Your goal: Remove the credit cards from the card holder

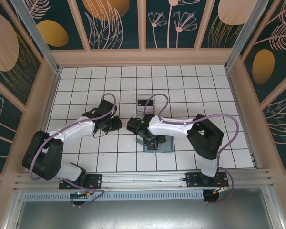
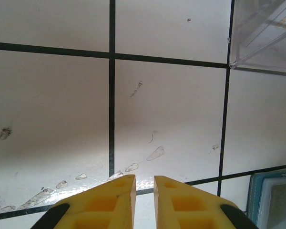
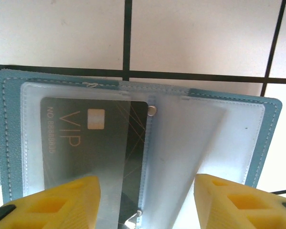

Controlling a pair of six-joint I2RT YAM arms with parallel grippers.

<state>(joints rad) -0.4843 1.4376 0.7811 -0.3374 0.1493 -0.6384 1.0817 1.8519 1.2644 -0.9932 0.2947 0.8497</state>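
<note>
Card holder (image 3: 271,138): slate-blue leather-like skin, matt, stitched edge; clear glossy plastic sleeves inside. Black credit card (image 3: 81,143): smooth, semi-gloss, gilt print. Worktop (image 2: 171,109): white tile, glossy, scuffed. Box (image 2: 264,36): clear hard plastic. Fingers (image 3: 229,202): matt yellow plastic.
</note>
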